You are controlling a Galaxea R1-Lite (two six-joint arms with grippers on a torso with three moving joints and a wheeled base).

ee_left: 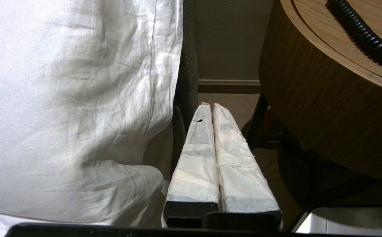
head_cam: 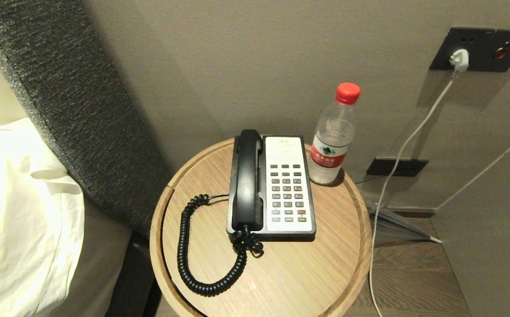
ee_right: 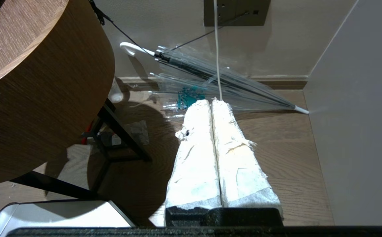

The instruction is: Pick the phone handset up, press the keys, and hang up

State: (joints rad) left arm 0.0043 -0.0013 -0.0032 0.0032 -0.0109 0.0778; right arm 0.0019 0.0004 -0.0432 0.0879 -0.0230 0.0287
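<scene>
Currently the phone handset (head_cam: 247,178) is seated in its cradle on the 9 o'clock side of the phone base (head_cam: 286,185), long axis running 12 to 6 in the head view, earpiece end toward the wall. Its coiled cord (head_cam: 197,255) is looped out toward 7 o'clock across the round desk (head_cam: 325,264). A water bottle (head_cam: 334,136) is stood just beside the base at 1 o'clock.

Neither arm is seen in the head view. Left gripper (ee_left: 209,106) is parked low beside the desk wall, fingers pressed together, nothing pinched; right gripper (ee_right: 211,101) likewise pressed together, empty, hung over the wood floor (ee_right: 286,154).

Key relation: the handset sits above and ahead of both grippers, on the half of the base nearer the left arm, so a left-arm pick is judged the shorter reach, with the keypad (head_cam: 286,191) left free for the right. A grasp across the short axis is called for.

View differences: bed linen (ee_left: 72,98) and a stretch of cord on the desk rim are shown closer by the left wrist view; a clear umbrella (ee_right: 210,79) on the floor is shown best by the right wrist view. Handset is shown only by the head view
</scene>
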